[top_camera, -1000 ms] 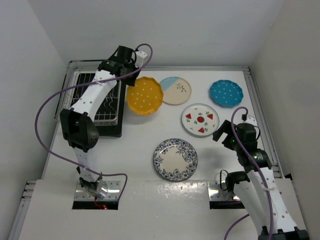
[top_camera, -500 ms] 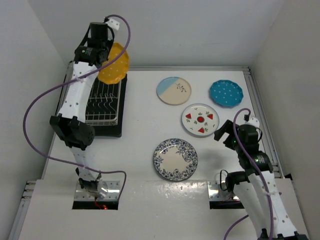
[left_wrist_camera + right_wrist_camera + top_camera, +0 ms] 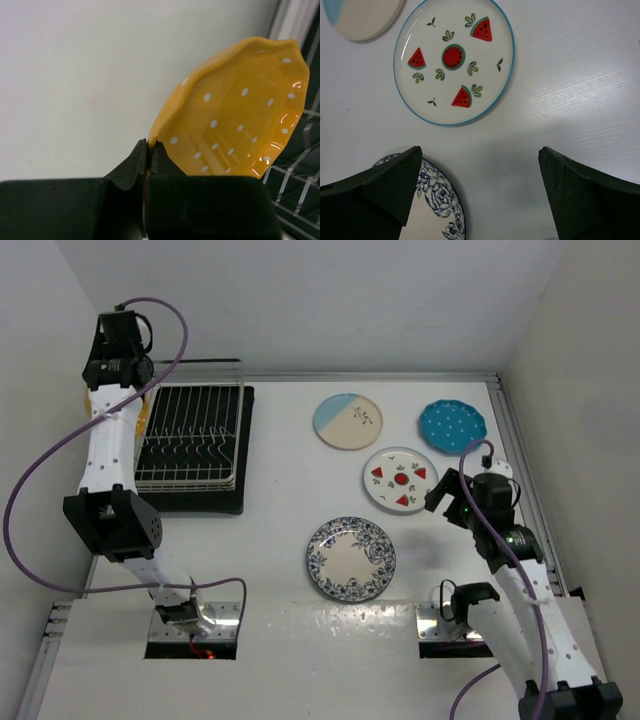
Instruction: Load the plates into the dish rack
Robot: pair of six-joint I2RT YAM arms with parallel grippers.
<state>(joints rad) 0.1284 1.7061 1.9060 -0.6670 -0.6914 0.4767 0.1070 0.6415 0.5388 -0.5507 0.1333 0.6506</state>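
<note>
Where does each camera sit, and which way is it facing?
Top: above and behind, looking down on the table and both arms.
Left wrist: faces along the left gripper, shut on the yellow plate, beside the rack.
Right wrist: looks down past the open right gripper at the watermelon plate, also in the top view.

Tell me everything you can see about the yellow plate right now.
The yellow plate is glossy, ceramic-looking, deep yellow with small white dots and a scalloped rim. It is held in the air, tilted up on edge, dotted face toward the wrist camera. The left tool is shut on its rim; nothing else visibly touches it. Wires of the dish rack show beyond its lower right edge.
</note>
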